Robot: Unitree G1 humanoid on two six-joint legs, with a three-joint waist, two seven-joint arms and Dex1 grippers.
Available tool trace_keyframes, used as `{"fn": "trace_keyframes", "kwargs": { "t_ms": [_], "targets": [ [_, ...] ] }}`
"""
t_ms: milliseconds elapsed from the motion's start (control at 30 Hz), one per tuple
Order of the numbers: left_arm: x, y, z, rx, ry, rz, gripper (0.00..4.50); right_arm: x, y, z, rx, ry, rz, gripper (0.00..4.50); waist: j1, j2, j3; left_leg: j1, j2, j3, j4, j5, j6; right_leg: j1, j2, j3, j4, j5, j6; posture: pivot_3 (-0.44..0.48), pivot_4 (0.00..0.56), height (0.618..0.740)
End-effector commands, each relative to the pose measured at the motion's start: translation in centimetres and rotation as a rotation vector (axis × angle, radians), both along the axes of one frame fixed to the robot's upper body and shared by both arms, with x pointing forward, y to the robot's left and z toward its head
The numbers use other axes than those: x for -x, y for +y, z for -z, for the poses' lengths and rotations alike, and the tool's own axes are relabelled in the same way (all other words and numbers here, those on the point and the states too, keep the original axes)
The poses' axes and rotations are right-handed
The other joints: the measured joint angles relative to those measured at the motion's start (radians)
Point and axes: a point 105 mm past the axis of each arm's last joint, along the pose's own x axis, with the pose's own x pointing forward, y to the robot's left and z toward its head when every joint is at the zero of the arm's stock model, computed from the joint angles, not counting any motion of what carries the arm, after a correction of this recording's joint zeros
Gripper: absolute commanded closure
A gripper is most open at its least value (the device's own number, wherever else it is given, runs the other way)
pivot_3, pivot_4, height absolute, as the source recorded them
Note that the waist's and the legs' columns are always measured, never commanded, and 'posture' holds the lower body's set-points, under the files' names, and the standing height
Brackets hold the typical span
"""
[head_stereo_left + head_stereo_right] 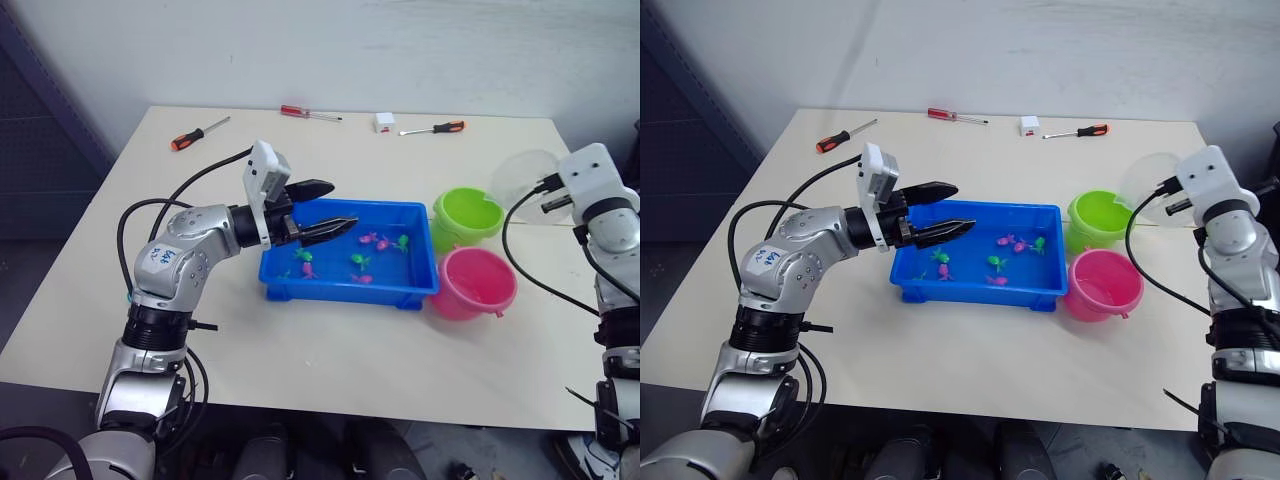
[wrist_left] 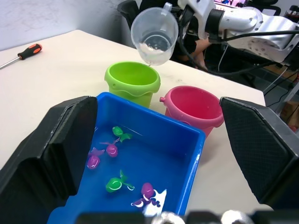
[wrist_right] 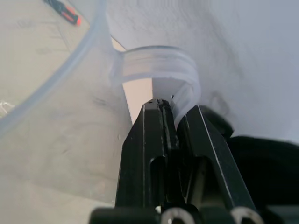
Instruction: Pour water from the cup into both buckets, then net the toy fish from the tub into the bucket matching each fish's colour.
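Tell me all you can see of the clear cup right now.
The cup is clear, colourless plastic, with a side handle and a small pour lip at its rim. The right hand is shut on the ribbed handle and holds the cup tilted above the lime green bucket, its mouth facing the tub. A little water sits at its low edge. It touches nothing else; the pink bucket stands beside the green one.

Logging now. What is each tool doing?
Left tool: open, empty, over the tub.
Right tool: shut on the cup handle.
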Motion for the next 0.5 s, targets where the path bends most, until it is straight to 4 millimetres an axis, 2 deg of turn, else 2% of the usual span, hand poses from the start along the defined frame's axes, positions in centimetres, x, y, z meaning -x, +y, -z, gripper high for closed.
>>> {"fn": "trace_keyframes", "kwargs": {
  "t_ms": [33, 267, 500],
  "targets": [
    [0.5, 0.1, -1.0, 0.005, -0.063, -0.002, 0.00, -0.2, 0.9, -3.1, 0.250, -0.059, -0.023, 4.47, 0.000, 0.000, 0.000, 0.000, 0.000, 0.000, 0.000, 0.000, 0.000, 0.000, 0.000, 0.000, 0.000, 0.000, 0.000, 0.000, 0.150, 0.740],
    [0.5, 0.1, -1.1, 0.012, -0.067, -0.005, 0.00, -0.9, 3.3, -4.9, 0.697, -0.063, -0.078, 4.47, 0.000, 0.000, 0.000, 0.000, 0.000, 0.000, 0.000, 0.000, 0.000, -0.001, 0.000, 0.000, 0.000, 0.000, 0.000, 0.000, 0.150, 0.740],
    [0.5, 0.0, -1.1, 0.019, -0.069, -0.004, 0.00, -1.0, 4.1, -5.8, 0.801, -0.100, -0.105, 4.47, 0.000, 0.000, 0.000, 0.000, 0.000, 0.000, 0.000, 0.000, -0.001, -0.001, 0.000, 0.000, 0.000, 0.000, 0.000, 0.000, 0.150, 0.740]
  ]
}}
